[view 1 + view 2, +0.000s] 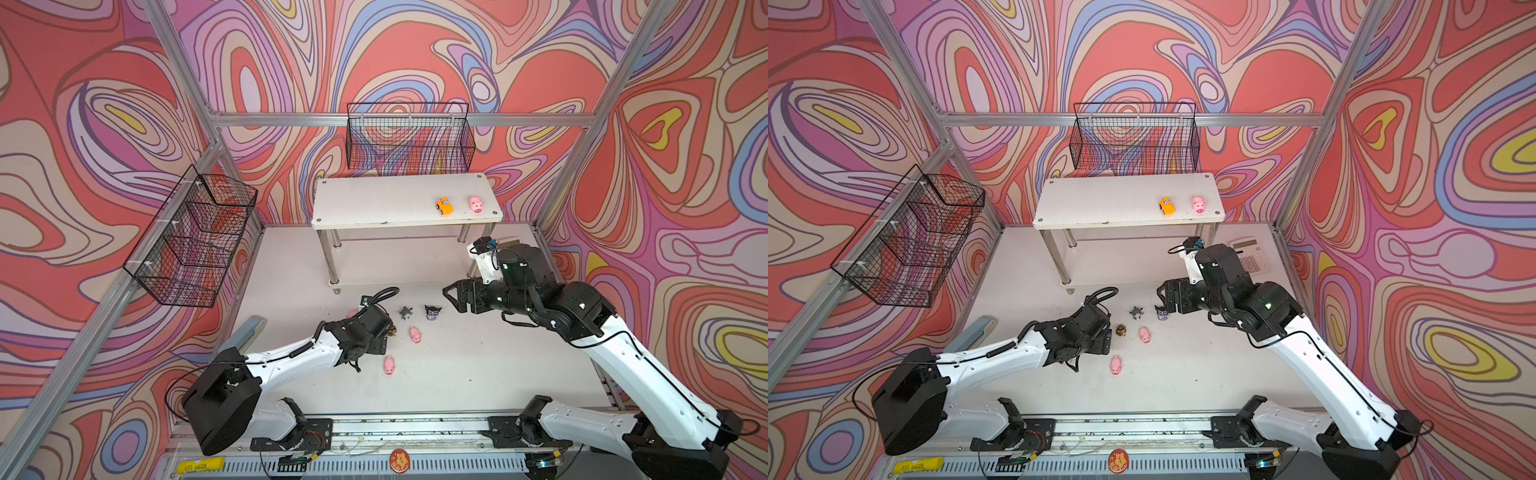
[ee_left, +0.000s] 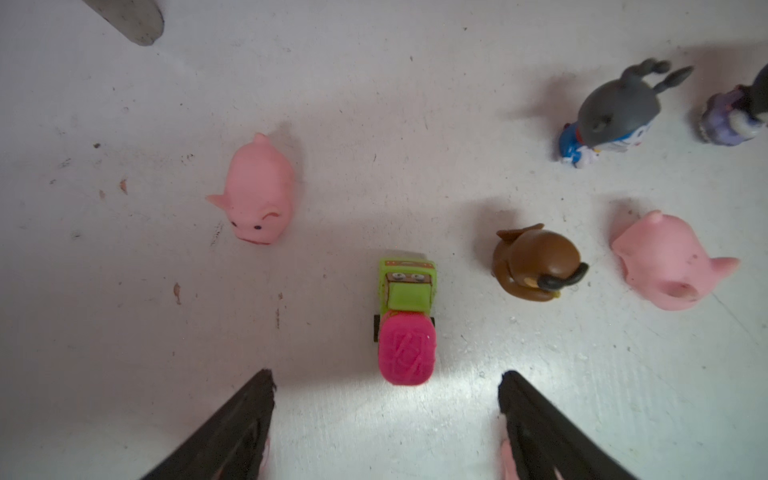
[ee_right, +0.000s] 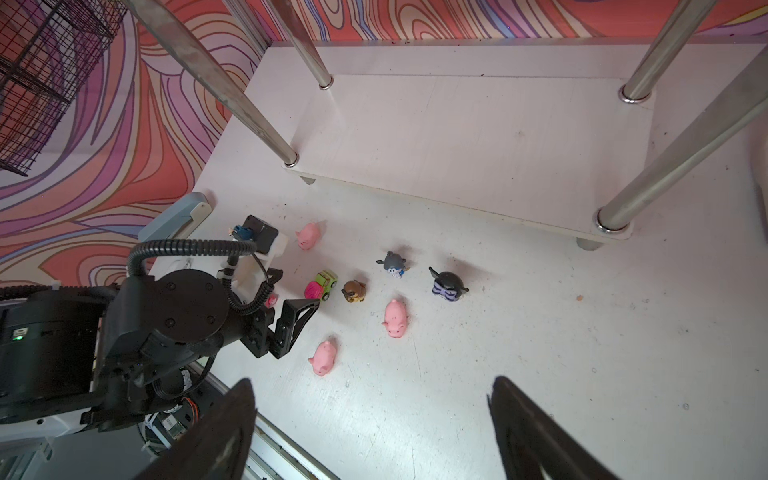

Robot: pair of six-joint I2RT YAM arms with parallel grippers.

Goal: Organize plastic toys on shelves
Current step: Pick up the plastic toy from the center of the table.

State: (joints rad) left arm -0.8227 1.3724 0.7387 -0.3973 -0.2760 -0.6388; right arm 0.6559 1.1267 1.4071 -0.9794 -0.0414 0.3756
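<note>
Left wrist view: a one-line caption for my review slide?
Open left hand lined up on the pink-green car, flanked by a pink pig and the brown figurine.

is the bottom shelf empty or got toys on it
Empty: the bottom shelf shows bare in the right wrist view; the orange car and a pig sit on the top shelf.

bright, even light fell from above. the pink plastic pig (image 2: 259, 193) cast a soft shadow on the white tabletop (image 2: 124, 332), where both wrist views showed pale glare. silver aluminium frame posts (image 1: 627, 62) splayed outward in both top views; the left wrist view looked soft.
</note>
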